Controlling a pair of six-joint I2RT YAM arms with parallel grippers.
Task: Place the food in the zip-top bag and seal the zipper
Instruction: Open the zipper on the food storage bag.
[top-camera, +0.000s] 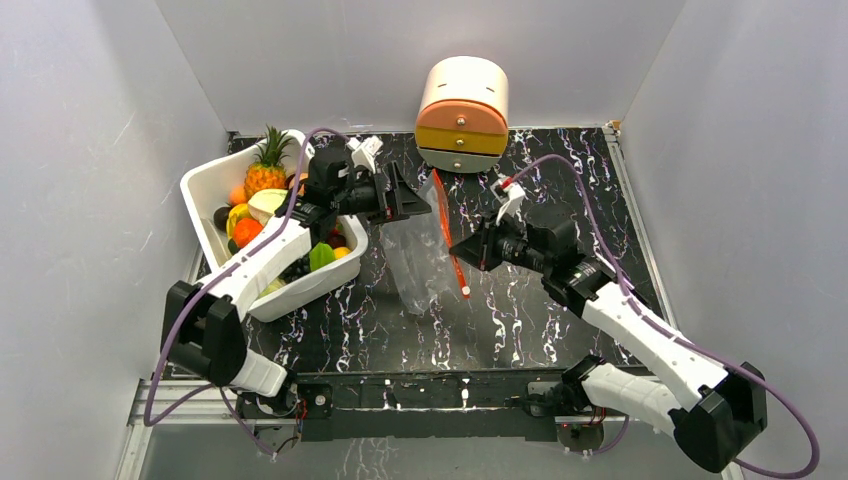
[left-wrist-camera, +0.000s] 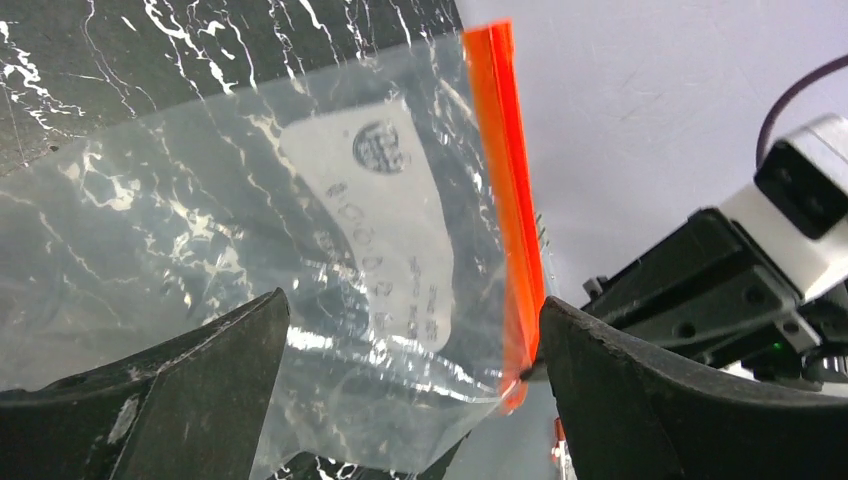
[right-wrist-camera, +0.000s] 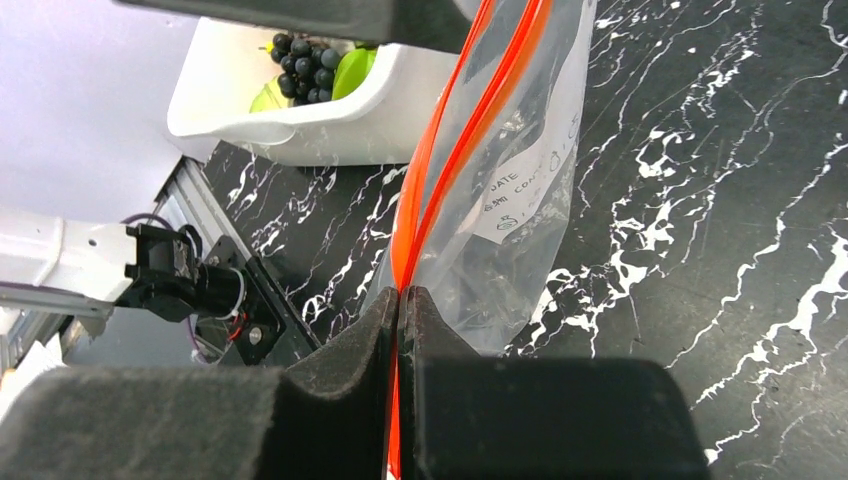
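On the black marbled worktop (top-camera: 560, 320), toy food (top-camera: 247, 231) is kept in the white tub (top-camera: 205, 185) at the left. The clear zip-top bag (top-camera: 420, 265) is seen mid-worktop, faced by the left pincer (top-camera: 410, 200), which is spread apart. Its zipper (right-wrist-camera: 440, 150) is clamped by the right pincer (right-wrist-camera: 399, 300).

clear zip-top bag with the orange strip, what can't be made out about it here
- Right wrist view: the near end of the orange zipper strip, hidden between the black fingers of the shut right gripper.
- Left wrist view: the lower edge of the clear crinkly plastic bag, behind the open left gripper; the label print is blurred.
- Top view: the bag's far left part, covered by the left gripper.
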